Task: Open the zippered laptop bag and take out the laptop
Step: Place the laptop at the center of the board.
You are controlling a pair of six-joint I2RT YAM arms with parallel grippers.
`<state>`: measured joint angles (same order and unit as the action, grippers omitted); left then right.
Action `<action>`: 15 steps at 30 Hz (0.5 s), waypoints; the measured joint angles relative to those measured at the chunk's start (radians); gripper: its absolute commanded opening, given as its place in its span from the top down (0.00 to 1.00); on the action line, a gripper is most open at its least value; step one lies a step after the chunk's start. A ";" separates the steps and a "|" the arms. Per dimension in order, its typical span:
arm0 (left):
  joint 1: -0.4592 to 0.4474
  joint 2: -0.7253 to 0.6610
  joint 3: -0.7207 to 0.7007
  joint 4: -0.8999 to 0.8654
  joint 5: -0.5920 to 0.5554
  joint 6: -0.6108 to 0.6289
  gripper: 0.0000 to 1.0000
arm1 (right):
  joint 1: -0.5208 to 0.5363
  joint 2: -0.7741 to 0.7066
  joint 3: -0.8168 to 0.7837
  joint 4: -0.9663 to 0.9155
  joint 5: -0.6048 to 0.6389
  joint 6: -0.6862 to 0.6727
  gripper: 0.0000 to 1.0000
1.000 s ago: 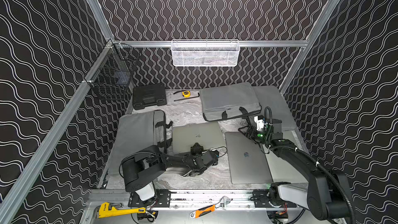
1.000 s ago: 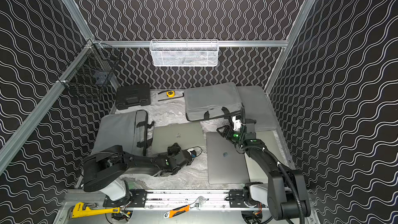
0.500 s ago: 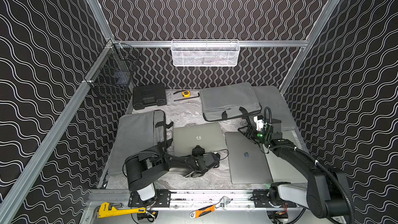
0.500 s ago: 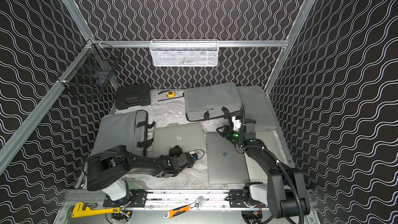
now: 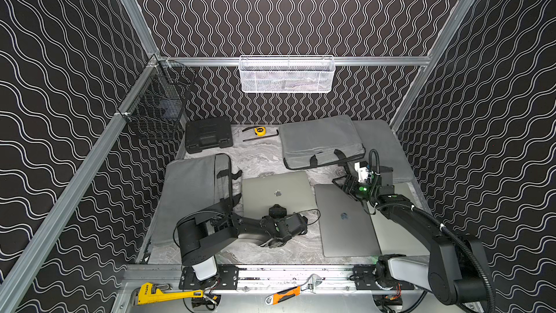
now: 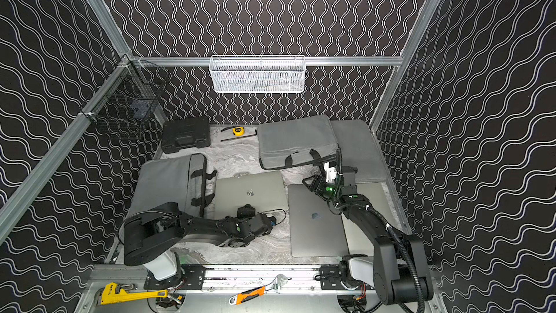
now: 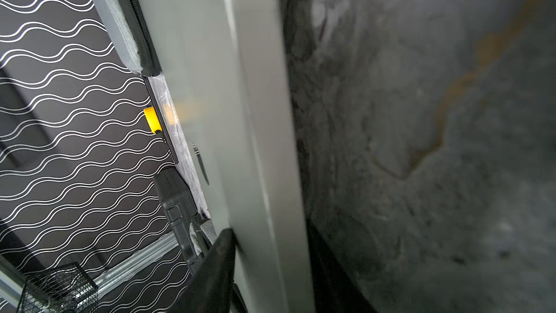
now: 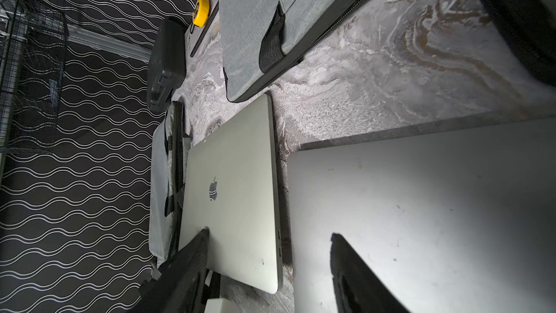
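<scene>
1. Compared with a second earlier, the laptop (image 5: 270,188) looked lighter on its lid. Its apple mark now showed, where before I could not make it out.
2. The left gripper (image 5: 275,211) was at the laptop's near edge as before, though its wrist had shifted slightly. In the blurred left wrist view, one finger (image 7: 216,266) lay against the lid side of that edge. I could not tell whether the jaws were pinching the laptop or had let go.
3. The right arm had not moved. The right gripper (image 5: 342,182) hung off the laptop's far right corner with its fingers (image 8: 186,269) spread wide and nothing between them.
4. The laptop lay flat on the marble table (image 5: 258,158), fully out of the laptop bag (image 5: 189,197). The bag sat just to the laptop's left, its black straps almost touching that side.
5. A second laptop (image 5: 346,224) lay just right of the laptop, with only a thin strip of table between them.
6. A second bag (image 5: 319,140) sat behind the laptop, close to its back edge.
7. Farther behind the laptop were a black case (image 5: 207,135) and a yellow tape measure (image 5: 259,130).
8. A white mesh basket (image 5: 285,75) hung on the wall beyond those.
9. The left arm's own forearm lay along the table in front of the laptop, covering part of its near edge.
10. In front of the laptop, past the arm bases, lay a yellow pipe wrench (image 5: 162,295) and an orange-handled wrench (image 5: 285,293).
</scene>
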<state>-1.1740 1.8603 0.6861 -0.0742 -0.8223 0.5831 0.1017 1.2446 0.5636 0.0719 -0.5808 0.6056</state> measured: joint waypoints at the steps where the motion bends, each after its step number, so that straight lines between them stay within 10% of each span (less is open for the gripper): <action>1: 0.000 -0.004 -0.001 -0.005 0.004 0.000 0.56 | 0.000 -0.001 0.000 0.000 0.000 0.000 0.34; 15: -0.001 -0.050 -0.008 -0.037 0.039 0.000 0.51 | 0.000 -0.021 0.002 -0.011 0.001 -0.013 0.34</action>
<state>-1.1748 1.8107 0.6777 -0.1116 -0.7834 0.5827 0.1017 1.2236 0.5659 0.0612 -0.5800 0.5926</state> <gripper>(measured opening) 0.483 0.659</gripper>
